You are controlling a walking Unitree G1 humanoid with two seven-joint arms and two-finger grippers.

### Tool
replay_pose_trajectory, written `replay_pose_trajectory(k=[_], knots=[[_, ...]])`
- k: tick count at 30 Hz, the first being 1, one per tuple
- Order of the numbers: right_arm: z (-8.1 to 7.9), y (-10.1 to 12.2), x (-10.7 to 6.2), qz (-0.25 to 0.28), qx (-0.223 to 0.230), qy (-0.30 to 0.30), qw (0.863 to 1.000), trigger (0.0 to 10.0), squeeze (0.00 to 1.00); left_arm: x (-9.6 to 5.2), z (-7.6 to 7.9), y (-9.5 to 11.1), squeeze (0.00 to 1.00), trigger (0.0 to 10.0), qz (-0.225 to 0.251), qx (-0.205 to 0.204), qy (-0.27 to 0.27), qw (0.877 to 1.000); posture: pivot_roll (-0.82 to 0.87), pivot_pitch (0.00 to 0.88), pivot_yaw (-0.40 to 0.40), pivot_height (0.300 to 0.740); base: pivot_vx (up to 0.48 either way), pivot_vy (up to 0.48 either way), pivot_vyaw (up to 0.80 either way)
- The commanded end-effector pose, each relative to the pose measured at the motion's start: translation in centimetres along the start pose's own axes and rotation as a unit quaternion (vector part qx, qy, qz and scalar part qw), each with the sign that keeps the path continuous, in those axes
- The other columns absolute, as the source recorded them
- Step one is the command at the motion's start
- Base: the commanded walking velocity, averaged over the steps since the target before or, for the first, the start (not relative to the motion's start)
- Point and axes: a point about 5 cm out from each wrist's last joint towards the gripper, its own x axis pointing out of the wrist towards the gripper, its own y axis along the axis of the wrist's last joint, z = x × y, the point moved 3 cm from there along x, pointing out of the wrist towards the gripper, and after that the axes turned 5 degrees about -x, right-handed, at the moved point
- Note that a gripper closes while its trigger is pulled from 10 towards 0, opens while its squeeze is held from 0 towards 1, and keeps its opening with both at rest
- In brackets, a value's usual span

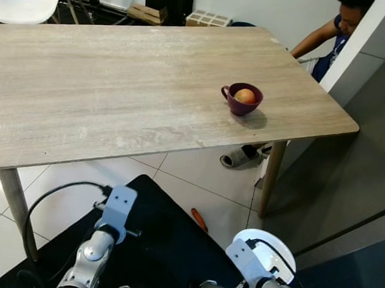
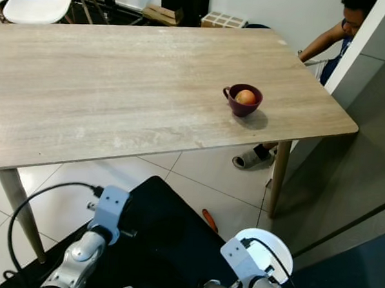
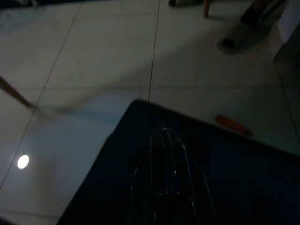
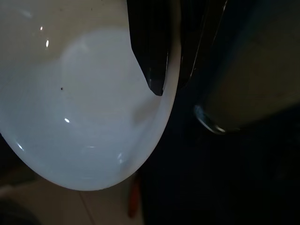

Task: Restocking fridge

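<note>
Purple cup (image 1: 242, 99) holding an apple (image 1: 245, 95) is sitting on the wooden worktop (image 1: 118, 88) ahead, while the right gripper (image 4: 166, 89) is clamping a white plate (image 4: 84, 117) and the left gripper (image 3: 168, 140) is hanging closed, empty.

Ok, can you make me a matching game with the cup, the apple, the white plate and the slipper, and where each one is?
Things:
1. cup
2. apple
3. white plate
4. slipper

Places:
A. on the floor under the table
B. inside the cup
C. held by its rim in the right gripper
D. standing on the table near its right end

Pairs: 1-D, 2-B, 3-C, 4-A
</note>
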Motion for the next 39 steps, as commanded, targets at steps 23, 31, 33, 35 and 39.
replay_pose_trajectory(k=[23,31,33,35,39], knots=[[0.1,2.3,1.0,0.003,0.077,-0.066,0.995,10.0,0.0,-3.1,-0.2,-8.2,0.0,10.0,-0.165,-0.079,0.098,0.978,-0.07,0.046,-0.05,0.74,0.0,0.0,0.0],[0.5,1.6,0.8,0.001,0.07,-0.071,0.995,10.0,0.0,-3.0,-0.3,-8.2,0.0,10.0,-0.168,-0.072,0.104,0.978,-0.07,0.013,-0.059,0.74,0.0,0.0,0.0],[1.1,1.5,0.7,0.001,0.078,-0.08,0.994,10.0,0.0,-3.0,-0.3,-8.2,0.0,10.0,-0.168,-0.073,0.106,0.977,-0.07,0.011,-0.059,0.74,0.0,0.0,0.0],[2.3,2.1,0.7,0.016,0.088,-0.1,0.991,10.0,0.0,-2.9,-0.3,-8.1,0.0,10.0,-0.167,-0.072,0.106,0.978,-0.07,0.005,-0.06,0.74,0.0,0.0,0.0],[7.3,6.8,0.4,0.115,0.096,-0.158,0.976,10.0,0.0,-2.8,-0.2,-7.9,0.0,10.0,-0.161,-0.061,0.095,0.981,-0.08,0.003,-0.053,0.74,0.0,0.0,0.0]])
